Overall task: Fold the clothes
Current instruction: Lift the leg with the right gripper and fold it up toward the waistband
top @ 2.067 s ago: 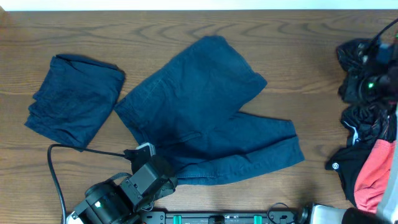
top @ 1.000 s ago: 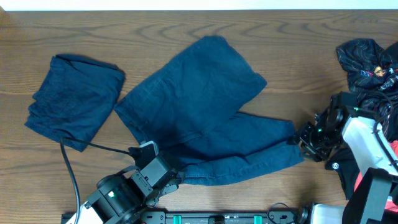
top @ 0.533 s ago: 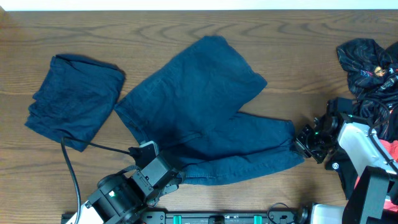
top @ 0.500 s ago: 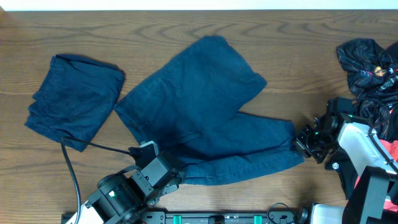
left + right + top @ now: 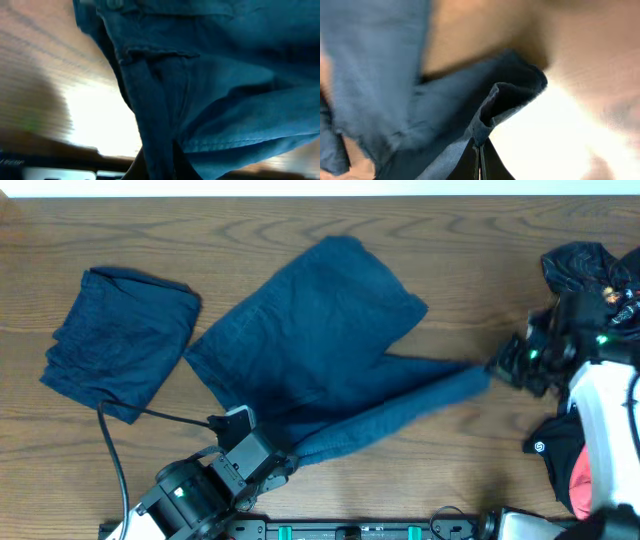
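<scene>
Right wrist view reveals right end effector (image 5: 480, 161) pinching trousers (image 5: 506, 97).

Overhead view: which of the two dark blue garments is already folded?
The small dark blue garment at far left, a compact squarish bundle. The large dark blue trousers in the middle lie spread out, one leg held by the right hand.

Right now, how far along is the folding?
Done: one dark garment lies folded at the far left. In hand: the blue trousers lie spread in the middle. The left gripper pinches their near edge, the right gripper pinches a leg end, and that leg looks drawn taut between them. Left: no finished fold shows in them, and a heap of clothes waits at the right edge.
</scene>
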`<state>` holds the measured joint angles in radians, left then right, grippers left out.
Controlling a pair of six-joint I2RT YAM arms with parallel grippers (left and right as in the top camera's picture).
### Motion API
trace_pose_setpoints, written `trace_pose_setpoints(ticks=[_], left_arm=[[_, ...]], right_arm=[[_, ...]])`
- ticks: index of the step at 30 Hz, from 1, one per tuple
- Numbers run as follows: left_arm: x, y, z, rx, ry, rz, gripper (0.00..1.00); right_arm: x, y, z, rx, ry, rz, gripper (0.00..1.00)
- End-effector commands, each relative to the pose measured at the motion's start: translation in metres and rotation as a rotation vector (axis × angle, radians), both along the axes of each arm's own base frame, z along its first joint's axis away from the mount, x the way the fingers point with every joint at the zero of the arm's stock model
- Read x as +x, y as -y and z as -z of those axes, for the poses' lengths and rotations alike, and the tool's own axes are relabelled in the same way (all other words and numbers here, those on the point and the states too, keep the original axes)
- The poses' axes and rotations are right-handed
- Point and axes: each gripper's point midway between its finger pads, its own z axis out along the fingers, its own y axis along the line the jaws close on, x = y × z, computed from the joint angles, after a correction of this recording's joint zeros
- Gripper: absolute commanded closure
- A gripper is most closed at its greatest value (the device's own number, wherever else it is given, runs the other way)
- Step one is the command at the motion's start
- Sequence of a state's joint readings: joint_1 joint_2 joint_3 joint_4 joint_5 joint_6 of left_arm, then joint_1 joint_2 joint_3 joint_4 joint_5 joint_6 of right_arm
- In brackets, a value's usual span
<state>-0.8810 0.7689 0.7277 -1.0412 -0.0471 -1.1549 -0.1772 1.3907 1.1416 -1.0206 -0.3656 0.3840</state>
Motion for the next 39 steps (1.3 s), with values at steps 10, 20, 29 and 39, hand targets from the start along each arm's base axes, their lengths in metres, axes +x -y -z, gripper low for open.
trace_pose_setpoints(ticks=[10,20,29,39], left_arm=[[0.05,-0.028,-0.049,0.036,0.348,-0.187,0.94],[0.088,-0.077,-0.091,0.256,0.672,-0.42,0.94],[0.114,-0.098,-0.073,0.398,0.615,-0.559,0.94],[0.151,-0.125,-0.023,0.448,0.429,-0.701,0.94]], right_arm=[[0.073,-0.049,-0.113,-0.291,0.445,-0.264,0.99],[0.146,-0.105,-0.136,-0.267,0.729,-0.324,0.99],[0.2,-0.162,-0.126,-0.255,0.923,-0.402,0.99],[0.228,-0.195,-0.04,-0.269,0.846,-0.495,0.99]])
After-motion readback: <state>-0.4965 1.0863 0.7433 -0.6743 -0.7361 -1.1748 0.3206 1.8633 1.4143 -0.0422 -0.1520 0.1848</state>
